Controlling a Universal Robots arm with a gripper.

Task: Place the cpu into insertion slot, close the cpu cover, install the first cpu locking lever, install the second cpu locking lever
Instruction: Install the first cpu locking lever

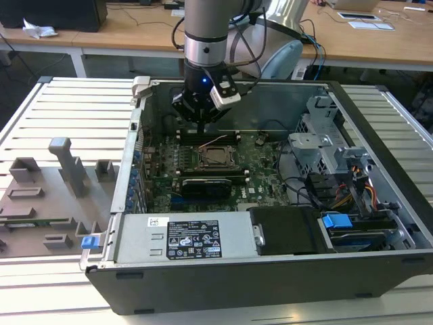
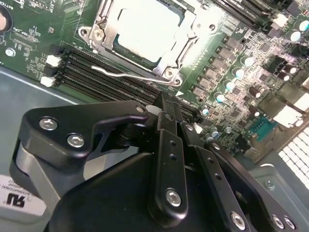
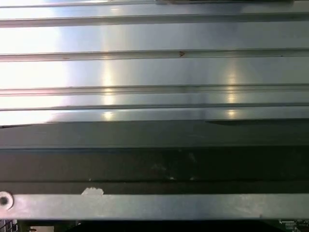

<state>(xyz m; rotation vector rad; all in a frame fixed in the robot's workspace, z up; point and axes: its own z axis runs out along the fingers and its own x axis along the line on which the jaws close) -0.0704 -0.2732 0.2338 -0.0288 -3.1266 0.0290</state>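
1. In the exterior view, the arm reaches down into an open computer case (image 1: 379, 264) that lies on a slatted metal table (image 1: 61, 101). The gripper (image 1: 201, 122) hangs over the far edge of the green motherboard (image 1: 264, 159), above the memory slots, just behind the socket. The cpu (image 1: 216, 158) sits in the socket near the board's middle, with the cpu cover (image 1: 205, 164) lying flat around it. A thin light wire lever (image 1: 215, 140) angles up from the far side of the socket toward the gripper. A grey fixture board (image 1: 47, 196) with upright blocks lies on the table at the exterior view's left.

2. In the second wrist view, the black fingers (image 2: 166, 145) are drawn close together with their tips against each other, and nothing can be seen held between them. Beyond the tips are the memory slots (image 2: 96, 72) and then the socket. The cpu (image 2: 145, 29) shows its pale metal top through the square opening of the cpu cover (image 2: 186, 43), which is down over it. A silvery locking lever (image 2: 130, 76) runs along the near side of the socket, bent and lifted off the board.

3. In the first wrist view, the ribbed table surface (image 3: 154, 67) lies beyond the dark wall of the case (image 3: 154, 154).
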